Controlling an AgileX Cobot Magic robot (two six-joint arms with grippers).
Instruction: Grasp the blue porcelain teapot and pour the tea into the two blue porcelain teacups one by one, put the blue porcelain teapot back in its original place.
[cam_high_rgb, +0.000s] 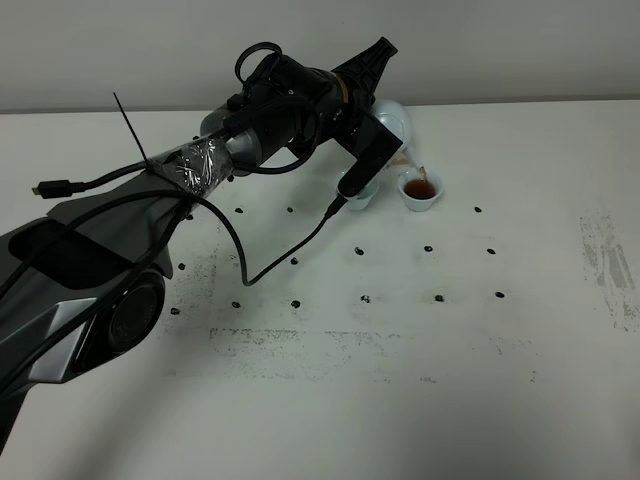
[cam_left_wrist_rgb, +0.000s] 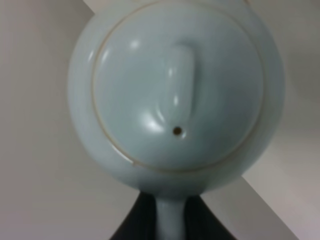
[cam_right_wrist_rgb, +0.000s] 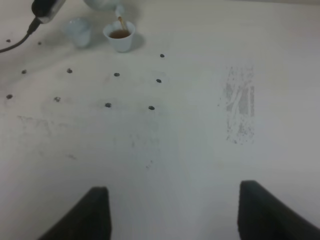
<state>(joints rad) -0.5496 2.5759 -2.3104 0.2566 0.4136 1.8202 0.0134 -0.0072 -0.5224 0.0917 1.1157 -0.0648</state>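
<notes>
Spreading under everything, the white desk (cam_high_rgb: 420, 400) shows a scuffed grey patch (cam_high_rgb: 605, 260) at the right. The left arm (cam_high_rgb: 200, 165) reaches from near left toward the far middle, with a black cable (cam_high_rgb: 290, 250) looping down from it. The left end effector (cam_high_rgb: 368, 115) is clamped on the teapot (cam_high_rgb: 395, 120) by its loop handle (cam_left_wrist_rgb: 167, 220); the wrist view shows a dark finger (cam_left_wrist_rgb: 137, 222) on each side of the handle. The right end effector (cam_right_wrist_rgb: 177, 215) has its fingers wide apart with nothing between them, above bare desk well apart from the teapot on the near side.

The teapot is held off the desk at the far middle, tipped with its spout (cam_right_wrist_rgb: 119, 11) down to the right and its lid (cam_left_wrist_rgb: 177, 90) on. Just below it stand the left cup (cam_high_rgb: 365, 197), partly behind a finger, and just beside that the right cup (cam_high_rgb: 420, 190), holding brown liquid. A thin tea stream (cam_high_rgb: 421, 173) runs from the spout into the right cup. Rows of small black dots (cam_high_rgb: 428, 248) mark the desk.
</notes>
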